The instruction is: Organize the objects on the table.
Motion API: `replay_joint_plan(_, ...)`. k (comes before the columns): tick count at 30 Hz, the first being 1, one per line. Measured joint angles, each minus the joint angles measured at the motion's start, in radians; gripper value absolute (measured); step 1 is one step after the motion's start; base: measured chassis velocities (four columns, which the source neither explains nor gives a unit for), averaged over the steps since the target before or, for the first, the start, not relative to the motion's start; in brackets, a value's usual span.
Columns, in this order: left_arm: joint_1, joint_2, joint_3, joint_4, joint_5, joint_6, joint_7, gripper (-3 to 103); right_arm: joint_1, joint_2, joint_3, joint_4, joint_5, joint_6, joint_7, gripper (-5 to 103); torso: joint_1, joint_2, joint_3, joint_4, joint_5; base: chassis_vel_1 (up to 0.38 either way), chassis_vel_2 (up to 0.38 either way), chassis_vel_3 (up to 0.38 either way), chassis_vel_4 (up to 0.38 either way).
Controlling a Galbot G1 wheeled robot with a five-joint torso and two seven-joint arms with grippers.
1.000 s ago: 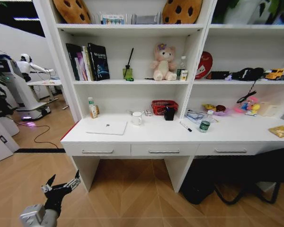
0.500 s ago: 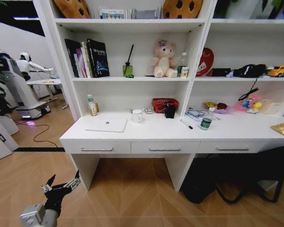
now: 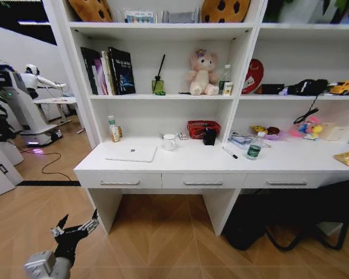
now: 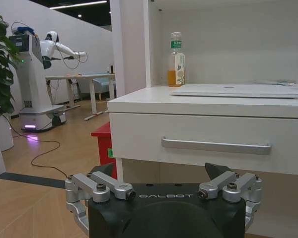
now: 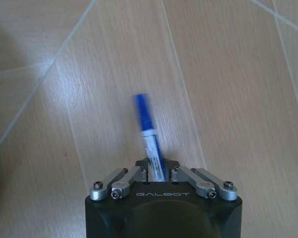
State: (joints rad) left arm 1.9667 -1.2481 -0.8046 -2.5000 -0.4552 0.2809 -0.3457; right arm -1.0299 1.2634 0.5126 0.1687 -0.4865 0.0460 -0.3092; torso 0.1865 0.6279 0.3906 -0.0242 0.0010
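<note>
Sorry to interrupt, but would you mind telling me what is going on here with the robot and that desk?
The robot stands back from the long white desk, where a laptop, a mug, a black-capped pen and a jar lie. Its right gripper is shut on a blue-capped pen, held over the wooden floor. Its left gripper hangs low in front of the desk's left drawer, fingers open and holding nothing.

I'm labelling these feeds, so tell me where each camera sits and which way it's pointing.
Head: high, looking down at the desk and shelves; left gripper low, open.
Left wrist: behind the open left gripper, level with a drawer handle.
Right wrist: facing the floor; right gripper shut on a pen.
Head and left wrist share the laptop.
</note>
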Motion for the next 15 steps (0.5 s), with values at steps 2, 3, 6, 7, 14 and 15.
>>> replay_joint_plan(2,0.000,0.000,0.000,0.000,0.000,0.000,0.000,100,-0.003,-0.004,0.000,0.006,0.008,-0.002,0.000,13,0.001,0.001,0.001,-0.0002,-0.0001,0.000,0.000,0.000,0.000)
replay_joint_plan(3,0.000,0.000,0.000,0.000,0.000,0.000,0.000,100,-0.003,-0.004,0.000,0.006,0.008,-0.002,0.000,13,0.001,0.001,0.001,-0.0002,-0.0001,0.000,0.000,0.000,0.000)
replay_joint_plan(6,0.000,0.000,0.000,0.000,0.000,0.000,0.000,100,-0.013,-0.006,0.000,0.031,0.027,-0.002,-0.001,9,0.001,0.003,0.001,0.0003,-0.0004,0.000,0.000,0.000,0.000)
replay_joint_plan(7,0.000,0.000,0.000,0.000,0.000,0.000,0.000,100,-0.028,-0.008,-0.002,0.059,0.045,-0.001,-0.009,9,0.001,0.003,0.001,0.0003,-0.0004,0.000,0.000,0.000,0.000)
replay_joint_plan(14,0.000,0.000,0.000,0.000,0.000,0.000,0.000,100,-0.117,-0.035,-0.005,0.253,0.065,0.186,-0.054,9,0.002,0.005,0.002,0.0001,-0.0011,0.000,0.000,0.000,0.000)
replay_joint_plan(15,0.000,0.000,0.000,0.000,0.000,0.000,0.000,100,-0.129,-0.040,-0.004,0.282,0.039,0.255,-0.051,9,0.002,0.005,0.003,0.0001,-0.0008,0.000,0.000,0.000,0.000)
